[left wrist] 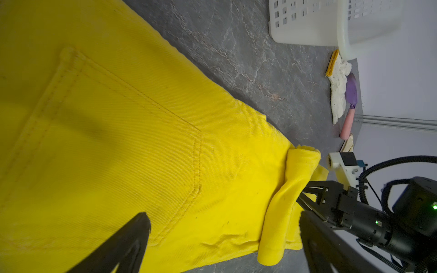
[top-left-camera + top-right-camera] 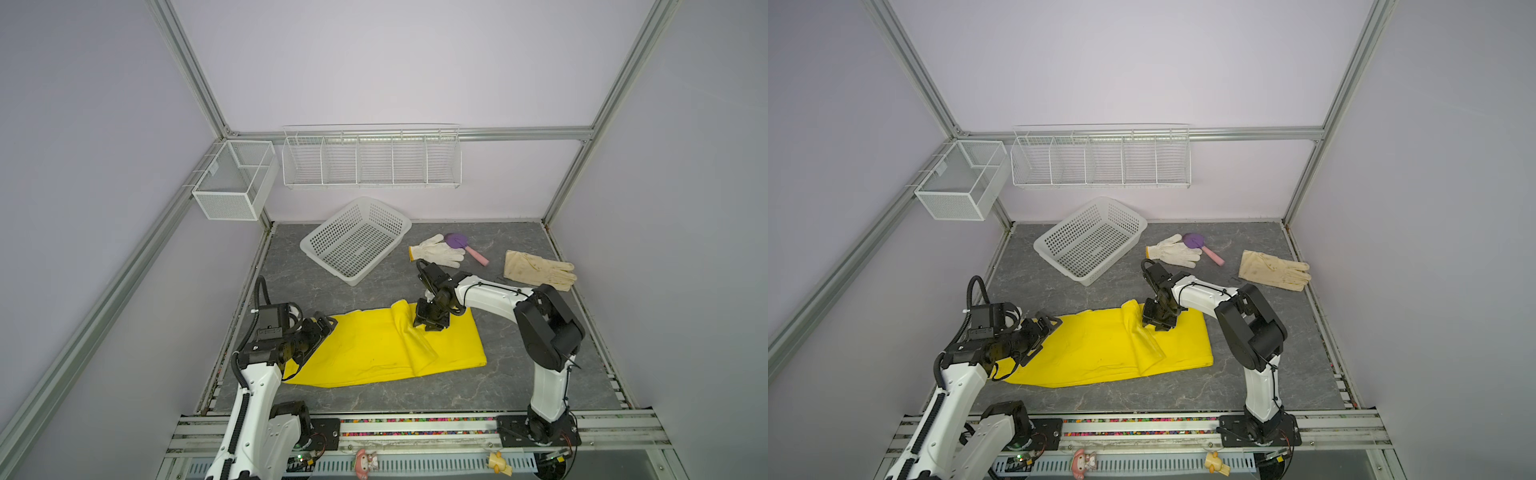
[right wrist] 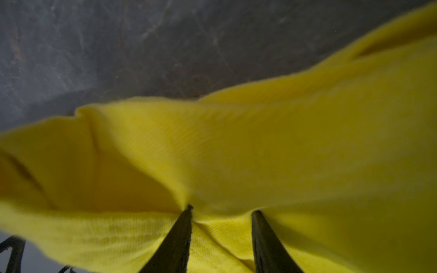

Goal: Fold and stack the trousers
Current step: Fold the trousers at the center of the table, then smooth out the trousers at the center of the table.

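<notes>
My two head eyes sit side by side, high over the table [image 2: 519, 386] at its six o'clock edge, looking down toward twelve. Both top views share the whole table and both my arms. My left wrist camera sits low and close over the trousers [image 1: 118, 141], facing about two o'clock, toward my right claw [image 1: 303, 197] and the basket [image 1: 307, 35]. My right wrist camera looks down onto the same cloth, nearer and blurred.
</notes>
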Available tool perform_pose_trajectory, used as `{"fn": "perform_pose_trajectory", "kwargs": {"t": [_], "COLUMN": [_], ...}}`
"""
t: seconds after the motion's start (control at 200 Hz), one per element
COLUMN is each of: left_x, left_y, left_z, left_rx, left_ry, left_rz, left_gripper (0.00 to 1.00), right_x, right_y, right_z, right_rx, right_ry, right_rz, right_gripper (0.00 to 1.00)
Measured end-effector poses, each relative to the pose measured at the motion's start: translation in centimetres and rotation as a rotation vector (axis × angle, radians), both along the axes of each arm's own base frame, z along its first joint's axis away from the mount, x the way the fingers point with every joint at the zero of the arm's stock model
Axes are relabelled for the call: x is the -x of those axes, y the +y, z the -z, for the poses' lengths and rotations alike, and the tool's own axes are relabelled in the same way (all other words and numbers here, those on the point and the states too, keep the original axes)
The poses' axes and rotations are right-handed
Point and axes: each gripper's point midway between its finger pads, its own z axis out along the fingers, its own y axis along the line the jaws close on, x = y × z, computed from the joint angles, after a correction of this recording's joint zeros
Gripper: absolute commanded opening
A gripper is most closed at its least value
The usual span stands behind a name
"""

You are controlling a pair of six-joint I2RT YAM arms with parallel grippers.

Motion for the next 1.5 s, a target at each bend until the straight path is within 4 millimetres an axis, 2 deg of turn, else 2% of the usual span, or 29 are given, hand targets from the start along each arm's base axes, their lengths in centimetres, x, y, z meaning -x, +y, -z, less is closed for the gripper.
{"fn": "perform_pose_trajectory", "kwargs": {"t": [0.125, 0.245, 0.43, 0.565, 0.74, 0.885, 0.985, 1.159, 1.304, 1.399, 1.499], "left_x": [0.0, 0.0, 0.0, 0.2, 1.0, 1.4, 1.1, 0.8, 0.4, 0.4, 0.4], "left_y": [0.0, 0.0, 0.0, 0.4, 1.7, 3.3, 4.2, 3.8, 1.4, -0.7, -3.1], "left_z": [0.0, -0.1, -0.1, 0.4, 1.8, 1.3, 0.3, -0.1, -0.5, -0.7, -0.7], "left_rx": [0.002, 0.003, 0.002, -0.019, -0.076, -0.158, -0.201, -0.181, -0.127, -0.107, -0.094], "left_ry": [0.0, -0.003, -0.005, 0.021, 0.103, 0.143, 0.142, 0.137, 0.113, 0.1, 0.09], "left_rz": [-0.003, -0.005, -0.005, -0.019, -0.083, -0.144, -0.171, -0.156, -0.072, 0.003, 0.077], "left_gripper": [0.98, 0.98, 0.98, 0.97, 0.95, 0.95, 0.94, 0.87, 0.83, 0.79, 0.67], "right_x": [0.1, 1.5, 3.3, 4.3, 5.7, 6.5, 6.1, 3.4, 1.6, 2.0, 2.6], "right_y": [4.3, 7.7, 11.1, 13.4, 17.1, 19.4, 18.4, 13.2, 9.2, 7.0, 3.5], "right_z": [-0.6, -0.9, -2.4, -2.7, -2.8, -4.6, -5.3, -6.7, -7.8, -8.0, -7.7], "right_rx": [-0.093, -0.153, -0.236, -0.299, -0.388, -0.481, -0.497, -0.453, -0.347, -0.285, -0.21], "right_ry": [-0.028, -0.03, -0.031, -0.008, 0.02, -0.004, -0.016, -0.069, -0.166, -0.207, -0.227], "right_rz": [-0.067, -0.136, -0.197, -0.224, -0.275, -0.324, -0.31, -0.236, -0.222, -0.244, -0.251], "right_gripper": [0.42, 0.42, 0.43, 0.47, 0.52, 0.55, 0.56, 0.55, 0.55, 0.57, 0.61]}}
